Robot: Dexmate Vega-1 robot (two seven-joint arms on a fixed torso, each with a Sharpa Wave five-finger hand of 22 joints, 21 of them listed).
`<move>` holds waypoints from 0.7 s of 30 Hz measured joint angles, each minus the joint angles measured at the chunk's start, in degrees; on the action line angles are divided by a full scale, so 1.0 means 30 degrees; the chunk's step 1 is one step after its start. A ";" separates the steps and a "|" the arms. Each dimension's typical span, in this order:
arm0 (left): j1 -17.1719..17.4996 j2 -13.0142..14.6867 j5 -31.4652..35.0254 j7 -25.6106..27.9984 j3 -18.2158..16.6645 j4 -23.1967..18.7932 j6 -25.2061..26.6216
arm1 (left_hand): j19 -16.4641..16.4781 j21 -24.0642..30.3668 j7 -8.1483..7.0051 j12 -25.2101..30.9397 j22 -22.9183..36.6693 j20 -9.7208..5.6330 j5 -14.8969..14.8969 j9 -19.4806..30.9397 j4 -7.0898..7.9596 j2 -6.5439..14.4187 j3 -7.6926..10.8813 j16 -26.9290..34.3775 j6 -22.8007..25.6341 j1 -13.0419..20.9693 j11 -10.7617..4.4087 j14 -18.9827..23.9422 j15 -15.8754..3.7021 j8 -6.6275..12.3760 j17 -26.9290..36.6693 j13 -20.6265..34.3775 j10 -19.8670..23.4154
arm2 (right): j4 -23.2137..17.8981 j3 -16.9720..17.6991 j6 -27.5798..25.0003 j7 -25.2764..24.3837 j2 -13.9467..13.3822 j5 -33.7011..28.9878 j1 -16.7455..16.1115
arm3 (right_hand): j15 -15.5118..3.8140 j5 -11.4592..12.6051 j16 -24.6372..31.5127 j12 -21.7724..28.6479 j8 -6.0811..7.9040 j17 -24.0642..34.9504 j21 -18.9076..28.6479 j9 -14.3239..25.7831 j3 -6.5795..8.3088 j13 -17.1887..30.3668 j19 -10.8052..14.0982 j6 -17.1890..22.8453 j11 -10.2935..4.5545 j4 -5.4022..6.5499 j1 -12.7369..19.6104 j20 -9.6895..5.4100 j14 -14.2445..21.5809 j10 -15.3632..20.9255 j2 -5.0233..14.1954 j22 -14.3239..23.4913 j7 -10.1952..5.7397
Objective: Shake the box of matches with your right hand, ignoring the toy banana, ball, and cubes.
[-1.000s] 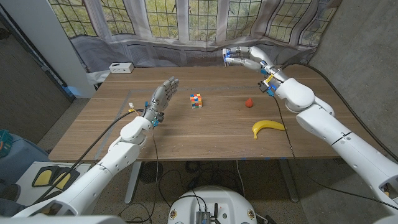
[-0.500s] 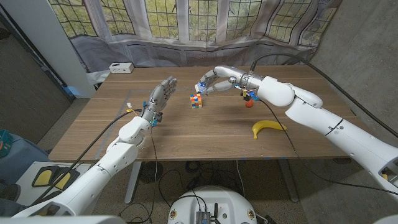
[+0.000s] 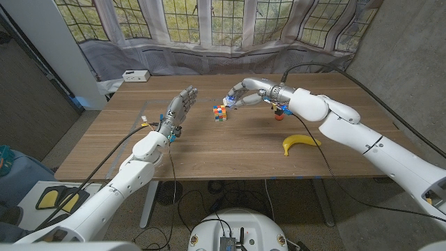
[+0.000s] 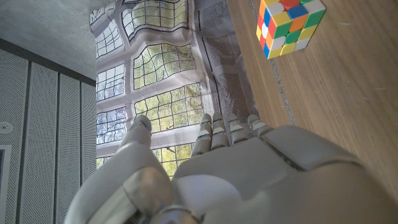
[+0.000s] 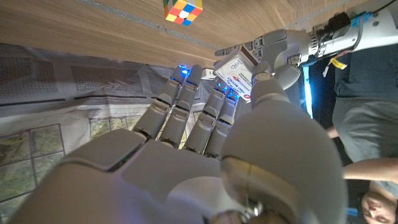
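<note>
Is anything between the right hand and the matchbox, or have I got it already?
Nothing is in the way: the right hand already holds the box of matches in its fingers, raised off the table near the puzzle cube, which it does not touch.

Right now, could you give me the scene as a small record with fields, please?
right hand: raised above the table, holds the box of matches
left hand: fingers apart, holds nothing
coloured cube: on the wooden table, near the right hand
toy banana: lying on the table
small red thing: beside the right forearm
</note>
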 measured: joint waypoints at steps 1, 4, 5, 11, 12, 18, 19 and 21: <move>-0.0041 -0.0013 -0.0003 -0.0031 0.0014 0.0053 0.0000 | 0.0000 0.0000 0.0000 0.0000 0.0000 0.0000 0.0000 0.0000 0.0000 0.0000 0.0000 0.0000 0.0000 0.0000 0.0000 0.0000 0.0000 0.0000 0.0000 0.0000 0.0000 | 0.0239 0.0430 0.0253 -0.0252 0.0123 0.0726 -0.0313 | 0.0000 0.0000 0.0000 -0.0004 -0.0003 0.0012 0.0000 0.0000 0.0001 0.0002 0.0001 0.0000 -0.0001 0.0001 0.0000 0.0000 -0.0001 0.0000 0.0000 0.0000 0.0000; -0.0124 -0.0050 -0.0008 -0.0109 0.0062 0.0146 0.0001 | 0.0000 0.0000 0.0000 0.0000 0.0000 0.0000 0.0000 0.0000 0.0000 0.0000 0.0000 0.0000 0.0000 0.0000 0.0000 0.0000 0.0000 0.0000 0.0000 0.0000 0.0000 | 0.0723 0.1312 0.0796 -0.0792 0.0401 0.2287 -0.0991 | 0.0000 0.0000 0.0000 -0.0021 -0.0056 0.0012 -0.0001 0.0000 0.0007 0.0005 0.0000 0.0001 -0.0001 0.0007 0.0000 0.0000 0.0000 -0.0001 -0.0001 0.0000 0.0001; -0.0124 -0.0050 -0.0008 -0.0109 0.0062 0.0146 0.0001 | 0.0000 0.0000 0.0000 0.0000 0.0000 0.0000 0.0000 0.0000 -0.0034 0.0000 0.0033 0.0000 0.0000 0.0000 0.0000 -0.0001 0.0000 0.0000 0.0000 0.0001 0.0000 | 0.0876 0.1660 0.1071 -0.1005 0.0527 0.2999 -0.1254 | 0.0001 -0.0001 0.0000 -0.0009 -0.0057 0.0012 -0.0001 0.0000 0.0007 0.0005 0.0000 0.0003 -0.0002 0.0008 0.0001 0.0000 0.0000 -0.0001 -0.0001 0.0000 0.0002; -0.0346 -0.0143 -0.0013 -0.0281 0.0168 0.0365 -0.0001 | 0.0000 0.0000 0.0000 0.0000 0.0000 0.0000 0.0000 0.0000 -0.0076 0.0000 0.0075 0.0000 -0.0001 0.0000 0.0000 -0.0001 0.0000 0.0000 0.0000 0.0000 0.0000 | 0.1770 0.3440 0.2412 -0.1848 0.1165 0.6578 -0.2546 | 0.0011 -0.0005 0.0000 0.0065 -0.0118 0.0011 -0.0001 0.0000 0.0007 0.0007 0.0000 0.0206 -0.0037 0.0008 0.0057 -0.0001 0.0011 0.0034 -0.0057 0.0000 0.0206; -0.0363 -0.0149 -0.0013 -0.0293 0.0179 0.0381 0.0000 | 0.0000 0.0000 0.0000 0.0000 0.0000 0.0000 0.0000 0.0000 -0.0076 0.0000 0.0075 0.0000 0.0000 0.0000 0.0000 0.0000 0.0000 0.0000 0.0001 0.0001 0.0000 | 0.1856 0.3604 0.2543 -0.1927 0.1227 0.6958 -0.2668 | 0.0041 -0.0006 0.0000 0.0065 -0.0097 0.0011 -0.0001 0.0000 0.0007 0.0006 0.0000 0.0207 -0.0037 0.0009 0.0077 -0.0001 0.0042 0.0034 -0.0077 -0.0001 0.0206; -0.0548 -0.0236 -0.0014 -0.0443 0.0280 0.0539 0.0011 | 0.0001 0.0000 0.0000 0.0000 0.0000 0.0000 0.0000 0.0000 -0.0076 -0.0003 0.0075 0.0000 0.0000 -0.0003 0.0000 0.0000 0.0000 0.0000 0.0001 0.0000 0.0000 | 0.2441 0.4842 0.3694 -0.2895 0.1705 1.1228 -0.3551 | 0.0040 -0.0012 0.0000 0.0064 -0.0094 0.0010 -0.0001 0.0000 0.0007 0.0006 0.0005 0.0208 -0.0041 0.0009 0.0118 -0.0006 0.0041 0.0037 -0.0118 -0.0001 0.0208; -0.0556 -0.0238 -0.0013 -0.0445 0.0283 0.0546 0.0012 | 0.0001 0.0000 0.0000 0.0000 0.0000 0.0000 0.0000 0.0000 -0.0076 -0.0007 0.0075 0.0000 -0.0001 -0.0007 0.0000 0.0000 0.0000 0.0000 0.0000 0.0000 0.0000 | 0.2738 0.5469 0.3750 -0.2976 0.1971 1.1508 -0.4013 | 0.0040 -0.0013 0.0000 0.0064 -0.0094 0.0010 -0.0002 0.0000 0.0007 0.0006 0.0034 0.0208 -0.0042 0.0009 0.0118 -0.0035 0.0041 0.0037 -0.0118 -0.0001 0.0207; -0.0617 -0.0248 -0.0013 -0.0493 0.0302 0.0598 0.0015 | 0.0000 0.0000 0.0000 0.0000 0.0000 0.0000 0.0000 0.0000 -0.0076 -0.0102 0.0075 0.0000 -0.0001 -0.0102 0.0000 0.0000 0.0000 0.0000 0.0001 0.0001 0.0000 | 0.2979 0.6168 0.3990 -0.3495 0.2250 1.3022 -0.4518 | 0.0048 -0.0026 0.0000 0.0062 -0.0094 0.0010 -0.0002 0.0000 0.0007 0.0006 0.0071 0.0209 -0.0070 0.0010 0.0116 -0.0071 0.0048 0.0065 -0.0117 -0.0001 0.0208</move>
